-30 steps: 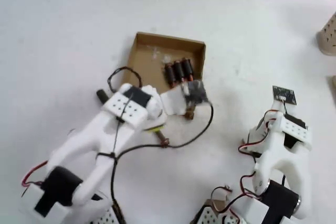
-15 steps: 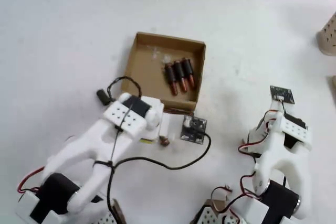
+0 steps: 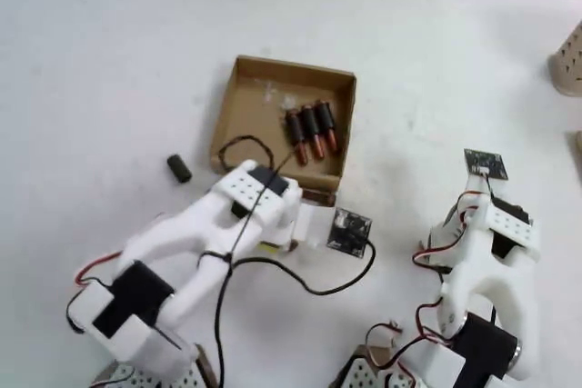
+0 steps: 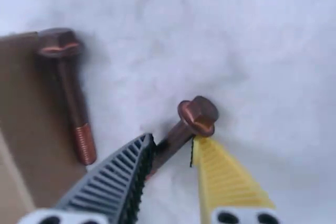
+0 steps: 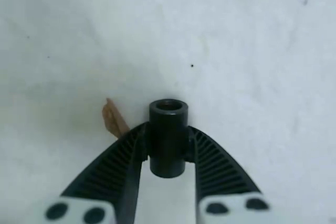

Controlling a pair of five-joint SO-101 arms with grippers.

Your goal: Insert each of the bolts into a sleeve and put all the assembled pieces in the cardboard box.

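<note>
Gripping the bolt by its shaft just under the head, the left claw is nearly shut, with a grey finger on one side and a yellow finger on the other. The bolt's head points away from the claw, over the white table. A second bolt lies near it, apart from the claw. Its shaft is against brown card, and it cannot be told whether it rests on the card or beside it.

From above, the left arm stretches across the table and its wrist sits just off the near right corner of the box. Three assembled pieces lie side by side inside the box, close to its right wall. A loose sleeve lies on the table left of the box, well apart from both arms.

The right arm stands at the right side of the table, well apart from the box. The right claw is closed on a black sleeve, one finger on each side. The sleeve's open end faces away from the claw, above the table.
</note>
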